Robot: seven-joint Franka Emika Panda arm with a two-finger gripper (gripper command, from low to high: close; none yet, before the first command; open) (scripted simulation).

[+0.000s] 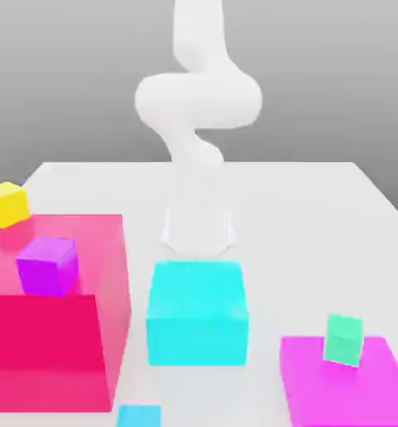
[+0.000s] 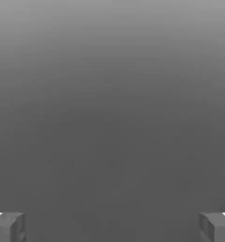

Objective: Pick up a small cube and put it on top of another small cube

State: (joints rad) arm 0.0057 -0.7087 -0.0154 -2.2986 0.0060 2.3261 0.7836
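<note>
The small sky-blue cube (image 1: 139, 415) lies on the white table (image 1: 319, 217) at the front edge of the exterior view, just left of centre and partly cut off. A small green cube (image 1: 344, 339) stands tilted on a flat magenta slab (image 1: 348, 392) at the front right. A small purple cube (image 1: 47, 265) rests on the pink block (image 1: 60, 334), and a small yellow cube (image 1: 6, 203) sits at that block's far left corner. In the hand view my gripper (image 2: 112, 227) is open, its grey fingertips (image 2: 8, 227) far apart, with plain grey background between them.
A big cyan block (image 1: 197, 313) stands in the middle, in front of the arm's white base (image 1: 199, 225). The arm (image 1: 198, 96) rises and bends above the table.
</note>
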